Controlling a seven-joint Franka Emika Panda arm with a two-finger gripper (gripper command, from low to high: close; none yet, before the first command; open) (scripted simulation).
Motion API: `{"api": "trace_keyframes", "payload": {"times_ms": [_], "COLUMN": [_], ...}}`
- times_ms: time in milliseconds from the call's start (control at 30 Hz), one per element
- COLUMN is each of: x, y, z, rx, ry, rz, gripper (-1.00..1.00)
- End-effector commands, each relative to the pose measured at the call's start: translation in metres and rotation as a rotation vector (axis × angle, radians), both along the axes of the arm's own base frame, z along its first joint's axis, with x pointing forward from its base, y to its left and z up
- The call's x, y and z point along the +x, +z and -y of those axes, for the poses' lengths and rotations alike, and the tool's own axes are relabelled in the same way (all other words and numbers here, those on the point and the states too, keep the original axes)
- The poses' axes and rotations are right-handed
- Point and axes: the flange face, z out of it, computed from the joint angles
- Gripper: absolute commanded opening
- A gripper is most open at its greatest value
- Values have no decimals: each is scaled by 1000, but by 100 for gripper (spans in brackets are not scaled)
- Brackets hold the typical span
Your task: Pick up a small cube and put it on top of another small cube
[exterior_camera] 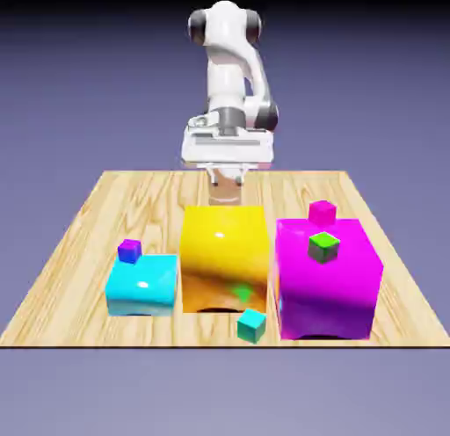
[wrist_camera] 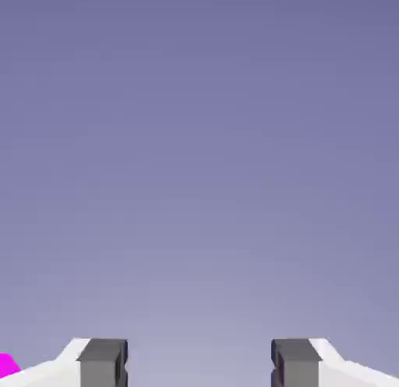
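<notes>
Teal small cube (exterior_camera: 252, 325) on wooden table (exterior_camera: 79, 241).

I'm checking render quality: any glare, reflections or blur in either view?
Exterior view: glossy yellow block shows a white highlight and a greenish reflection near the tiny teal cube; edges sharp. Hand view: plain blue-violet gradient, open claw tips crisp, no blur.

My target, the tiny teal cube (exterior_camera: 252, 325), sits slightly turned on the tabletop (exterior_camera: 70, 258) near the front edge, right of centre.
</notes>
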Motion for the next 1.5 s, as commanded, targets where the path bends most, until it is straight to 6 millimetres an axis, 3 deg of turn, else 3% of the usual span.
{"api": "trace_keyframes", "payload": {"times_ms": [0,367,667,967,1000,1100,1133,1167,1200,1300,1367,1467], "x": [9,97,145,168,168,152,149,149,149,166,167,168], "y": [-6,-89,-179,-272,-272,-328,-336,-336,-336,-280,-257,-206], "z": [0,-6,-13,-23,-23,-34,-36,-36,-36,-25,-28,-35], "rx": [10,132,239,344,344,344,344,344,344,345,261,103], "ry": [-16,-206,-369,-520,-520,-520,-520,-520,-520,-520,-471,-375], "rz": [-40,-477,-839,-1196,-1196,-1196,-1196,-1196,-1196,-1196,-1185,-1159], "gripper": [0,0,0,0,0,0,0,-100,-100,-100,-100,-100]}}
